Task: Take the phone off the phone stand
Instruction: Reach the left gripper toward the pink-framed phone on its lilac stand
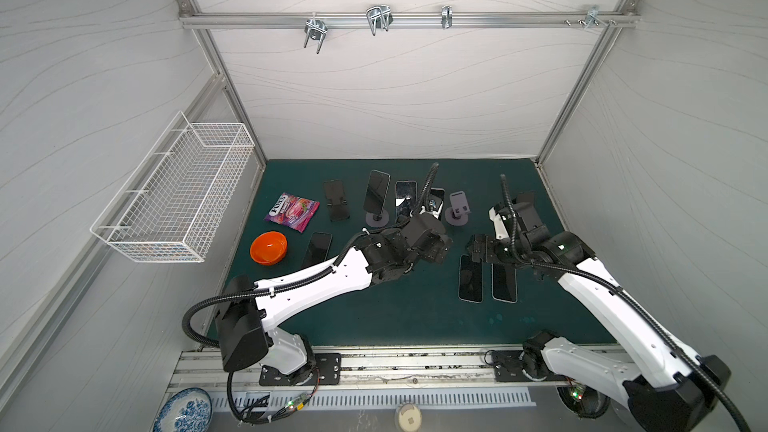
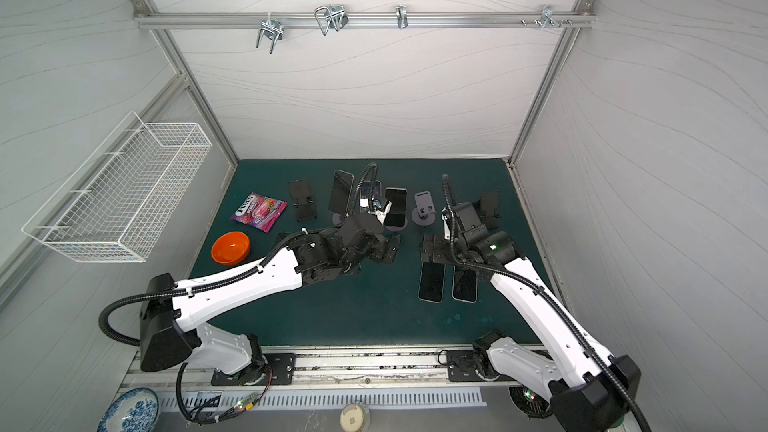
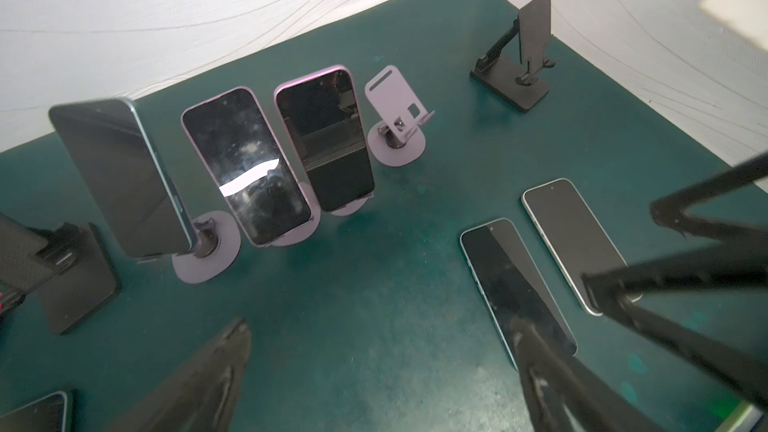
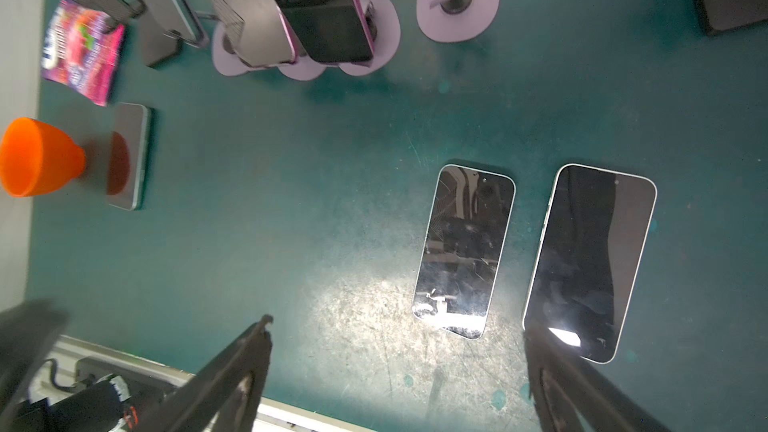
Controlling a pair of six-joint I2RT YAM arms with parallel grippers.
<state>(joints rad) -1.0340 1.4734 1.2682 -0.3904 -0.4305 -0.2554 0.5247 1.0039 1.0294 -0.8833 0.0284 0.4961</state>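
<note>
Three dark-screened phones lean on lilac phone stands in a row at the back of the green mat: the first phone [image 3: 120, 176], the second phone [image 3: 245, 168] and the third phone [image 3: 324, 139]. In a top view they are the first [image 1: 377, 191], the second [image 1: 405, 198] and the third [image 1: 437, 195], which is partly hidden behind my left wrist. My left gripper [image 3: 380, 342] [image 1: 441, 248] hovers in front of them, open and empty. My right gripper [image 4: 395, 330] [image 1: 478, 248] is open and empty over the mat, beside two phones lying flat [image 4: 463, 251] [image 4: 590, 259].
An empty lilac stand [image 1: 459, 207] and black stands [image 1: 336, 200] [image 1: 525, 201] are at the back. A candy bag [image 1: 292, 211], an orange bowl [image 1: 269, 247] and another flat phone [image 1: 318, 249] lie on the left. A wire basket [image 1: 178, 197] hangs on the left wall.
</note>
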